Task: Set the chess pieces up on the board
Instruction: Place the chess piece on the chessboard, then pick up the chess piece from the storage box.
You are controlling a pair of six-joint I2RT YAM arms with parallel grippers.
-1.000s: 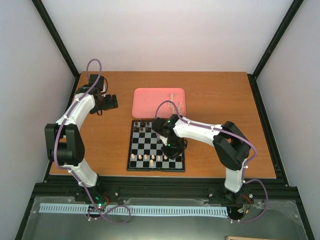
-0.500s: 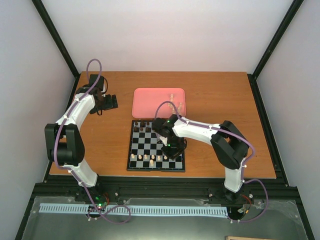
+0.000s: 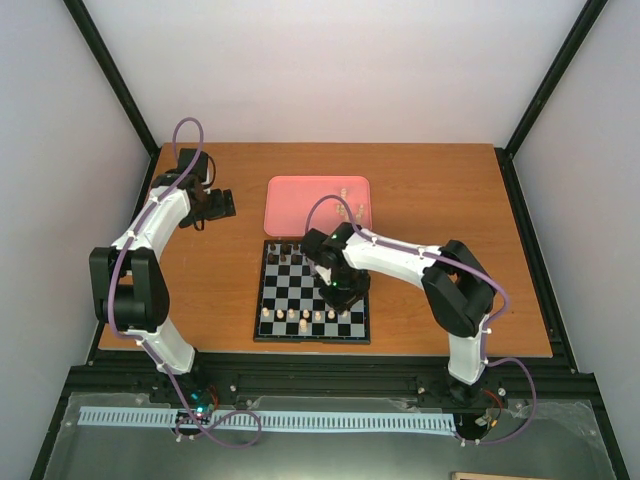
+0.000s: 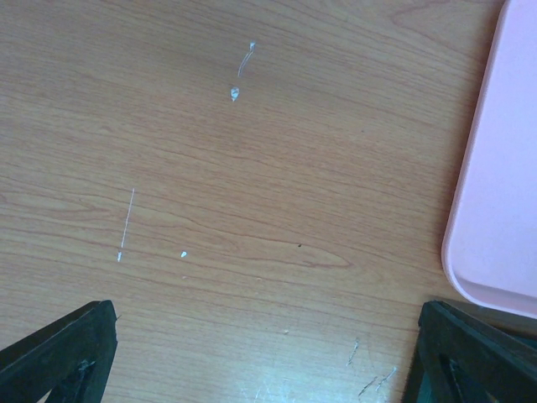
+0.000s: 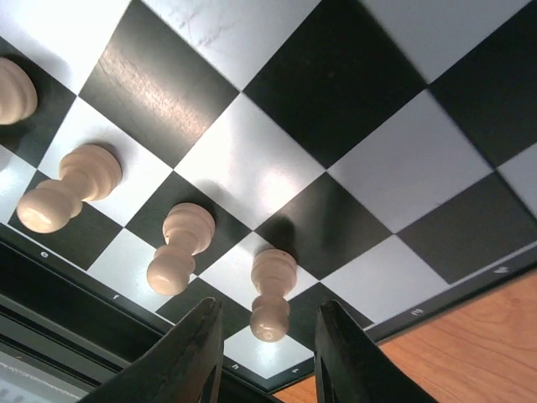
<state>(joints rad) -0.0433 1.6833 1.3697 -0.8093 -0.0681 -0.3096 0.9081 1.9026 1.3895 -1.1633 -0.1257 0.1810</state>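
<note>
Plain pale walls [image 3: 330,70] are closing the space in on three sides, soft even light falling everywhere; black frame posts [image 3: 111,72] are running up the corners; an orange-brown wooden desk [image 3: 440,200] is showing a few pale scratches [image 4: 126,222]; a black rail [image 3: 330,385] is running along its near edge, a white slotted strip [image 3: 330,422] lying below on the grey floor [image 3: 560,440].

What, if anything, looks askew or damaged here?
Nothing askew: the chess pieces near the right tool stand upright on the board. Only pale scratches mark the table beside the pink tray.
</note>
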